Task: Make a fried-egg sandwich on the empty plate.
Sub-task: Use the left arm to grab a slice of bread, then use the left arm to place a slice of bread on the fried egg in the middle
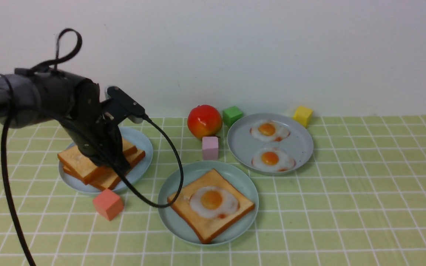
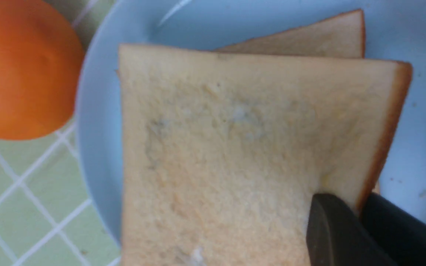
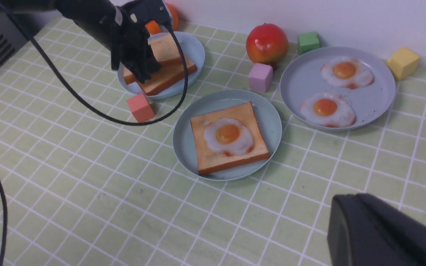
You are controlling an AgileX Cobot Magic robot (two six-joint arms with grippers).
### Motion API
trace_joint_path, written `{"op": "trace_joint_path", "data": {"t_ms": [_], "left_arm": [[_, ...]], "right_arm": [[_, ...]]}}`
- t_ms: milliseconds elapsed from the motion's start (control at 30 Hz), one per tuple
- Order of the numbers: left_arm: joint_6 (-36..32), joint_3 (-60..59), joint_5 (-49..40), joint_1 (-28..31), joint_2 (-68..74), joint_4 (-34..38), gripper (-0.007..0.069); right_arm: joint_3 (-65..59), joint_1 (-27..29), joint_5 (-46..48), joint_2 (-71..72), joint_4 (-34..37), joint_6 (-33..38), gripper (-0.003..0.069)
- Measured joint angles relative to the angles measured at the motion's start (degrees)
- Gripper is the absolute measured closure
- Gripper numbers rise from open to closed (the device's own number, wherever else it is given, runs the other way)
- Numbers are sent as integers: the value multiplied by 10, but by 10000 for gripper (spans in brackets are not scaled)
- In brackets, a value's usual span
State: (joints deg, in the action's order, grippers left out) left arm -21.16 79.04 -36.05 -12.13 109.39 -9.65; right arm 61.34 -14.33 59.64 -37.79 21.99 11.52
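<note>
The mint-green plate (image 1: 198, 168) sits at the table's centre, also in the right wrist view (image 3: 187, 122). It holds one toast slice (image 1: 198, 218) with a fried egg (image 1: 210, 200) on top. Two more toast slices are stacked on the light blue plate (image 1: 139, 138) at the left. My left gripper (image 1: 111, 160) is shut on the edge of the top slice (image 2: 227, 147), one finger on its face and one under its crust. The lower slice (image 2: 309, 40) shows behind it. My right gripper (image 3: 350, 199) is shut and empty, above bare table at the near right, outside the front view.
A grey-blue plate (image 1: 242, 140) with two fried eggs stands at the back right. A red apple (image 1: 204, 120), pink cube (image 1: 210, 147), green cube (image 1: 232, 115) and yellow cube (image 1: 303, 115) lie near it. A salmon cube (image 1: 108, 204) sits before the light blue plate. An orange (image 2: 20, 66) lies beside that plate.
</note>
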Motion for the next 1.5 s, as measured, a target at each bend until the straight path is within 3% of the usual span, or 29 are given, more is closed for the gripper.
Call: {"op": "trace_joint_path", "data": {"t_ms": [200,300,400,600,833,1133,1333,1500], "left_arm": [[78,0,-30,-46,-96,1,591],[130,0,-70,-109,-115,8,591],[184,-1,-113,-211,-107,1,591],[264,-2,-105,-315,-73,-50,591],[275,-2,-65,-347,-30,-73,591],[275,-2,-40,-348,-6,-90,585],[276,-2,-38,-348,7,-94,517],[276,-2,-39,-348,12,-96,396]], "right_arm": [[0,0,4,16,0,7,643],[0,0,10,27,-13,7,641],[0,0,18,46,-29,7,637],[0,0,32,74,-32,7,631],[0,0,44,81,-32,7,626],[0,0,52,82,-32,7,615],[0,0,53,82,-32,7,613],[0,0,54,82,-32,7,610]]}}
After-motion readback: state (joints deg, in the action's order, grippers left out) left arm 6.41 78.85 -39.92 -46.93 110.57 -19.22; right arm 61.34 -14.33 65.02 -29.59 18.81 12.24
